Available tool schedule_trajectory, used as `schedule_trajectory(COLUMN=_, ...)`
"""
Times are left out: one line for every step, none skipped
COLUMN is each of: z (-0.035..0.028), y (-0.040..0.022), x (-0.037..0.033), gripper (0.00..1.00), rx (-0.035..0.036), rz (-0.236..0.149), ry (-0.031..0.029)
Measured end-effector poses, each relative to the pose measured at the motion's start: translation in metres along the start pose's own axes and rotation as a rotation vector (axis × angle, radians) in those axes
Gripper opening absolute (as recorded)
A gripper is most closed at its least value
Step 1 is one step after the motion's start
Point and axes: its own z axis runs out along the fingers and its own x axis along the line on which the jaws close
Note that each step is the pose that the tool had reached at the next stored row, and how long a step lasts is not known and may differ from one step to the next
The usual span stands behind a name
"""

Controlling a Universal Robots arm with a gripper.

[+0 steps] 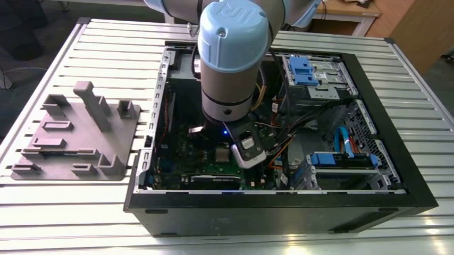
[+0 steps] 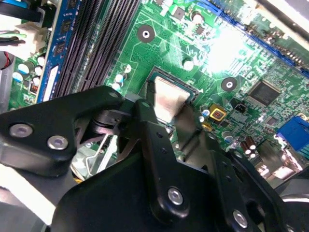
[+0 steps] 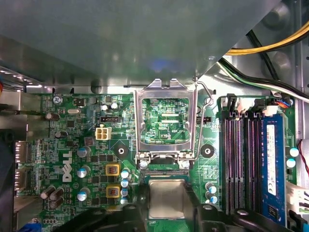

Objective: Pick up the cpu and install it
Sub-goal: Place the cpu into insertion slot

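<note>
The cpu (image 3: 166, 198), a small silver-grey square, lies flat at the socket on the green motherboard (image 3: 72, 145); it also shows in the second wrist view as the cpu (image 2: 170, 96) and in the exterior view as the cpu (image 1: 222, 155). My gripper (image 3: 166, 209) reaches down into the computer case, and its black fingers (image 2: 150, 128) press on two opposite edges of the chip. The shiny hinged socket frame (image 3: 166, 121) stands swung open just beyond the chip, with its wire lever (image 3: 206, 104) raised.
The open black computer case (image 1: 397, 159) lies on a slatted white table (image 1: 64, 53). Memory slots (image 3: 241, 159) run beside the socket, and yellow and black cables (image 3: 270, 48) cross near them. A grey moulded tray (image 1: 74, 138) with upright posts stands at the exterior view's left. Blue drive brackets (image 1: 301, 71) sit inside the case.
</note>
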Motion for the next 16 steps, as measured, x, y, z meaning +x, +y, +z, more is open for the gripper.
schedule_trajectory(z=0.0001, y=0.0, x=0.0, gripper=0.45, rx=-0.0001, rz=0.0, ry=0.0)
schedule_trajectory(z=0.0, y=0.0, x=0.0, gripper=0.52, rx=0.0001, rz=0.0, ry=0.0)
schedule_trajectory(z=0.0, y=0.0, x=0.0, gripper=0.52, rx=0.0002, rz=0.0, ry=0.0001)
schedule_trajectory(z=-0.0001, y=-0.0001, x=0.0, gripper=0.52, rx=0.0005, rz=0.0, ry=0.0002)
schedule_trajectory(z=-0.0001, y=-0.0001, x=0.0, gripper=0.52, rx=0.0005, rz=0.0, ry=0.0002)
schedule_trajectory(z=-0.0002, y=-0.0001, x=0.0, gripper=0.52, rx=0.0006, rz=0.0, ry=0.0003)
schedule_trajectory(z=-0.0002, y=-0.0001, x=0.0, gripper=0.52, rx=0.0006, rz=0.0, ry=0.0003)
schedule_trajectory(z=-0.0006, y=-0.0001, x=0.0, gripper=0.52, rx=0.0008, rz=0.0, ry=0.0004)
schedule_trajectory(z=-0.0014, y=-0.0001, x=0.0, gripper=0.52, rx=0.0009, rz=0.0, ry=0.0004)
schedule_trajectory(z=-0.0024, y=0.0, x=0.0, gripper=0.52, rx=0.0007, rz=0.0, ry=0.0003)
schedule_trajectory(z=-0.0034, y=0.0001, x=-0.0001, gripper=0.52, rx=0.0005, rz=0.0, ry=0.0002)
schedule_trajectory(z=-0.0037, y=0.0001, x=-0.0001, gripper=0.52, rx=0.0004, rz=0.0, ry=0.0002)
schedule_trajectory(z=-0.0037, y=0.0002, x=-0.0003, gripper=0.52, rx=0.0003, rz=0.0, ry=0.0002)
schedule_trajectory(z=-0.0036, y=0.0001, x=-0.0008, gripper=0.52, rx=0.0002, rz=0.0, ry=0.0001)
schedule_trajectory(z=-0.0036, y=0.0001, x=-0.0015, gripper=0.52, rx=0.0004, rz=0.0, ry=0.0002)
schedule_trajectory(z=-0.0035, y=0.0002, x=-0.002, gripper=0.52, rx=0.0004, rz=0.0, ry=0.0002)
